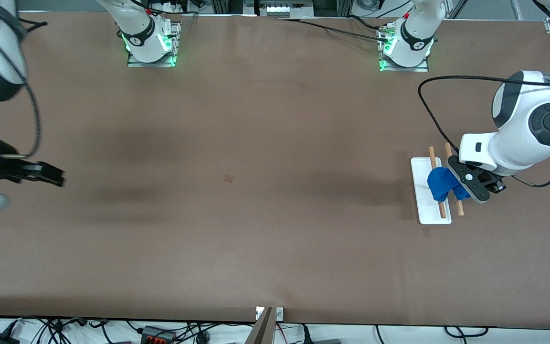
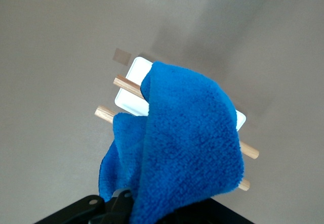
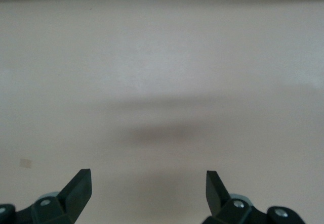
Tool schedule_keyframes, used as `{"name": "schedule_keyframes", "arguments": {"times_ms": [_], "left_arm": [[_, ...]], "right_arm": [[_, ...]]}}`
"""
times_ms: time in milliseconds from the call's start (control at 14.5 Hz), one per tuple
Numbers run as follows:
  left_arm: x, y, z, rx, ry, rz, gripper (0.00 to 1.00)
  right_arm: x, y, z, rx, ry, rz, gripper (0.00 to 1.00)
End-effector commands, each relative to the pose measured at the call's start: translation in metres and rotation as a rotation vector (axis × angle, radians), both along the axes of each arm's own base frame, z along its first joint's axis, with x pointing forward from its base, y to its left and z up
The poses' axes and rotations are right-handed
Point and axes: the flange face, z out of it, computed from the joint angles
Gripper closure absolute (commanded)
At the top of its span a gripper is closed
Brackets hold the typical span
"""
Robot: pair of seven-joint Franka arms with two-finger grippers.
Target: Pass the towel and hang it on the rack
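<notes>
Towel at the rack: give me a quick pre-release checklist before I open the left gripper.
1. Towel lies over both rods of the rack: not yet, it is still held above them.
2. Towel spread evenly: not ok, it is bunched, hanging from the left gripper.
3. Left gripper's hold on the towel: ok, shut on its upper end.
4. Rack flat on the table: ok, its white base lies flat.
5. Right gripper out of the way: ok, open and still moving over the right arm's end of the table.
6. Towel will stay on when let go: cannot tell.
</notes>
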Motion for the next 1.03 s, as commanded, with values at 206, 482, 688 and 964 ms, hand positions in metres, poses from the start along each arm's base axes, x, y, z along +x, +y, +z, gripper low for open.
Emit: {"name": "schedule_keyframes", "arguments": {"times_ms": [206, 482, 688, 964], "left_arm": [[-0.026, 0.017, -0.024, 0.030, -0.050, -0.026, 0.99], [-0.034, 0.018, -0.007, 0.057, -0.045, -0.070, 0.99], [-0.035, 0.031, -0.009, 0.056, -0.037, -0.065, 0.99], [-0.039, 0.039, -0.036, 0.024, -0.097, -0.072, 0.99]], "right_arm": [[-0.051, -0.024, 0.045, 0.009, 0.011, 0.056, 0.00], [-0.102, -0.022, 0.041, 0.014, -0.020, 0.050, 0.00], [-0.122, -0.024, 0.033, 0.017, -0.006, 0.040, 0.00], [-0.124, -0.021, 0.017, 0.024, 0.015, 0.032, 0.00]]}}
